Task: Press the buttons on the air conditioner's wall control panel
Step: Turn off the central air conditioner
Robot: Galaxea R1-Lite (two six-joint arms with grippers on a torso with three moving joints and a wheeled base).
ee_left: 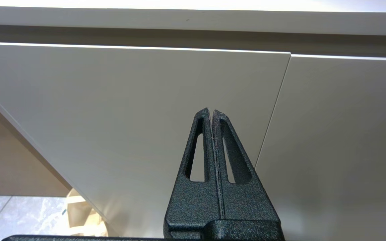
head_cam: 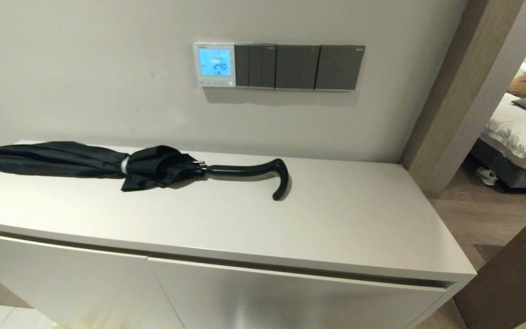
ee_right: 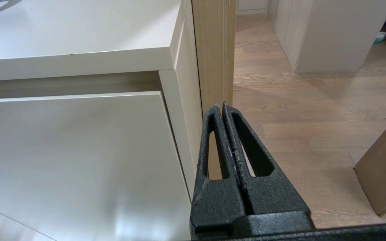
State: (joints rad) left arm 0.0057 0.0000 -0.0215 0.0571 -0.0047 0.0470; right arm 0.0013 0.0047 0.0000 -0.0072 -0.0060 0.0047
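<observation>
Two black end effectors, left and right, hang closed low before the cabinet; reaching the small white wall control panel risks pressing adjacent dark grey switches or snagging the black umbrella on the tabletop.

One white panel hangs on the wall, with one lit screen and one row of buttons too small to count. Beside it are three grey switch plates; the nearest is split into three rockers. One umbrella lies on one worktop. Two door fronts show below. Two claws: left claw, right claw.
</observation>
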